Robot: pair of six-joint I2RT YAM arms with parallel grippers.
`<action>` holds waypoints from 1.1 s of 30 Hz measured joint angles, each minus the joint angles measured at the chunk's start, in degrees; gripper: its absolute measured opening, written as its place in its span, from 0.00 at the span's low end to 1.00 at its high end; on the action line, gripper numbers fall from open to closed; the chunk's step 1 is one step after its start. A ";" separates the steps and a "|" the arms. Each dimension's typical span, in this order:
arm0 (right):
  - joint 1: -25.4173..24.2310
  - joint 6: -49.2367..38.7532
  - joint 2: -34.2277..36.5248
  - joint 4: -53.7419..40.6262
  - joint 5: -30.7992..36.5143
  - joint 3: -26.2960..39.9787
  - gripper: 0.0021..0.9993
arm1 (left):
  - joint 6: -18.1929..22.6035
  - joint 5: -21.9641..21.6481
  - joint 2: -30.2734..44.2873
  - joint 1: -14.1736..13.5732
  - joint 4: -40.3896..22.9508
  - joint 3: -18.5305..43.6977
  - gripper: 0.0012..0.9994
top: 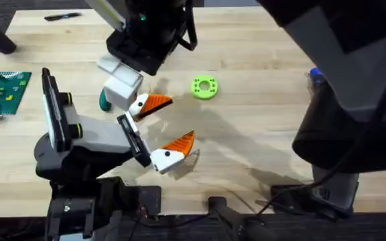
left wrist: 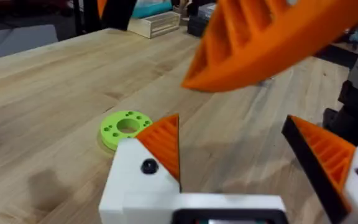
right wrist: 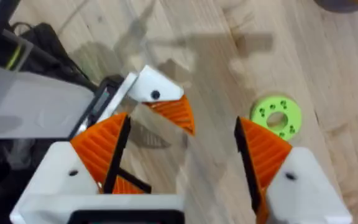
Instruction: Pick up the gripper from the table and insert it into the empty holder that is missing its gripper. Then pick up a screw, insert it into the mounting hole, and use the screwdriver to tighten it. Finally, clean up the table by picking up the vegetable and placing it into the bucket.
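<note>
on the table (top: 260,134), a lime green disc (top: 204,88) beside both open end effectors.

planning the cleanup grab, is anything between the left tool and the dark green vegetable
Yes: the right gripper hangs beside the vegetable on the left tool's side, covering part of it from overhead.

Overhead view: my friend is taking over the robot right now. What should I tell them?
Left gripper: open, holding nothing, low over the table, facing the lime green disc.
Right gripper: open, holding nothing, looking down on a left finger.
Vegetable: on the table beside the right gripper.
Screwdriver: far right, half hidden by the right arm.
Done: the finger is in its holder.
Left: the screw, the tightening and the cleanup, as far as I can tell.
</note>
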 joint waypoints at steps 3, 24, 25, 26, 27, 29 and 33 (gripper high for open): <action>-0.31 -0.09 0.00 -0.31 -0.02 0.00 0.99 | 0.01 0.00 -0.08 0.00 0.00 0.00 0.99; -7.29 0.03 -11.73 -0.33 1.53 -24.61 0.99 | 0.26 0.00 -0.26 0.00 0.00 0.00 0.84; -7.82 0.23 -13.24 -0.33 1.55 -25.42 0.99 | 0.30 0.00 -0.24 0.00 0.00 0.00 0.75; -8.33 0.41 -14.65 -0.33 1.55 -26.20 0.99 | 0.33 0.01 -0.26 0.00 0.00 0.00 0.66; -8.83 0.62 -16.02 -0.31 1.56 -27.17 0.99 | 0.39 -0.01 -0.25 0.00 0.00 0.00 0.55; -10.76 1.99 -21.96 0.17 1.66 -34.67 0.99 | 0.42 0.00 -0.24 0.00 0.00 0.00 0.24; -13.26 4.17 -29.40 5.57 1.71 -46.89 0.99 | 0.42 0.00 -0.26 0.00 0.00 0.00 0.07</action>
